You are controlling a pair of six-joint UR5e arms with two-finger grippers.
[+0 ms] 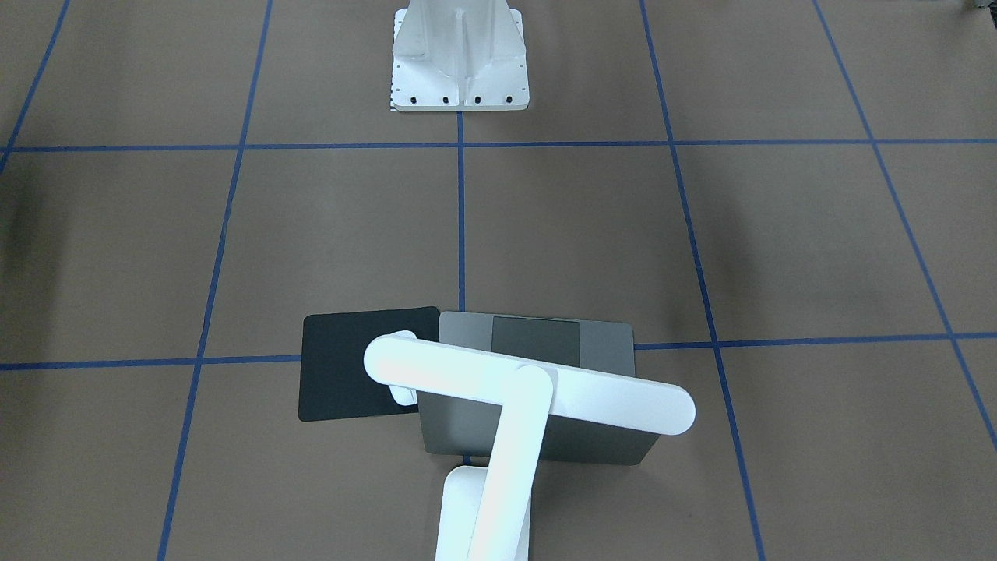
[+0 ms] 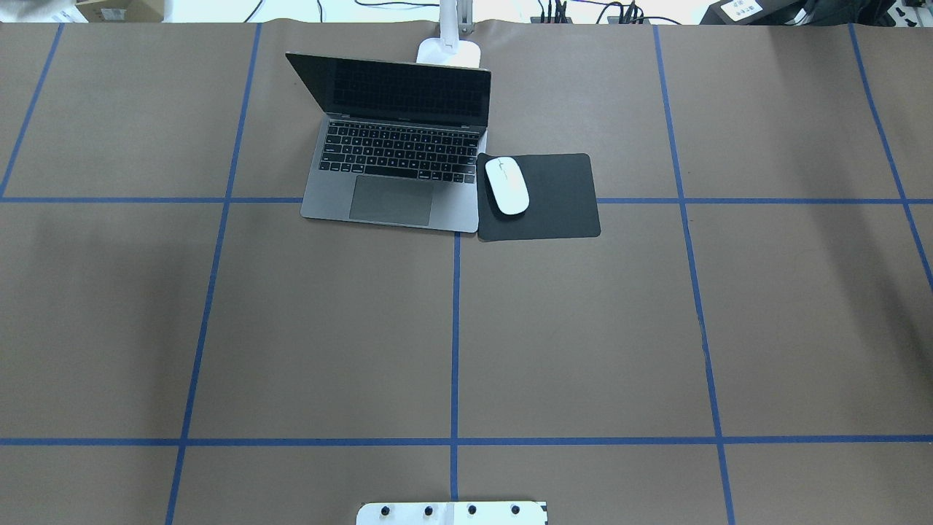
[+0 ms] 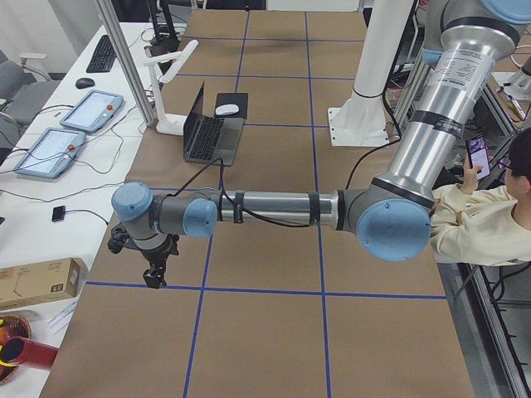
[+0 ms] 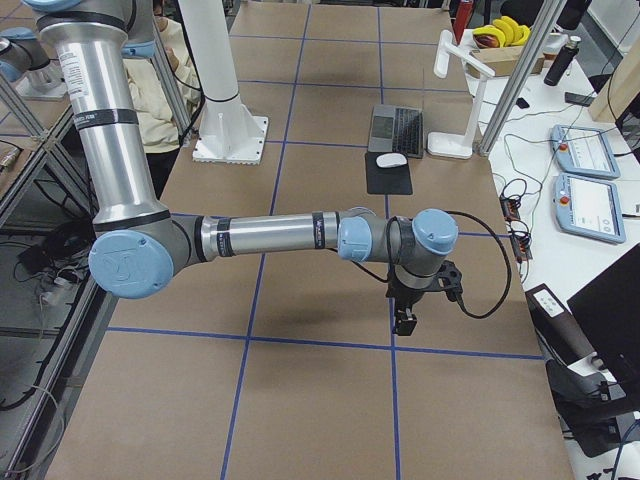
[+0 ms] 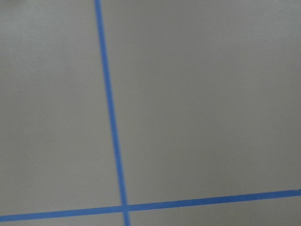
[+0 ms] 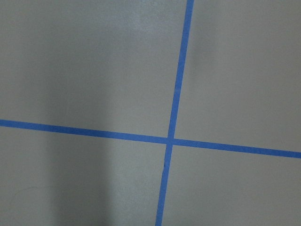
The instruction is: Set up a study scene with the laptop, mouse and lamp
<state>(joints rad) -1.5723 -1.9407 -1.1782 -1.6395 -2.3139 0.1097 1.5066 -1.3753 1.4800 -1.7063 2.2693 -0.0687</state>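
overhead exterior: mouse point(image 2: 507, 186), long axis 12–6, at 3 o'clock of laptop point(image 2: 397, 157); right gripper point(image 4: 405, 320) likely nearer than left gripper point(image 3: 153, 274), finger gaps cannot be told.

Black mat point(image 2: 557, 197) (square), white pedestal point(image 1: 459, 58)

Bright, even, diffuse from above. Blown-out bluish white on lamp point(image 1: 498, 374), lower centre of front view. Soft broad shadows mid-left and far right on counter point(image 2: 583, 328) in overhead view; overexposed strip along top edge there. Both wrist views soft, low detail; dimmer patch lower left in right wrist view. Side views sharp, mild bending at edges.
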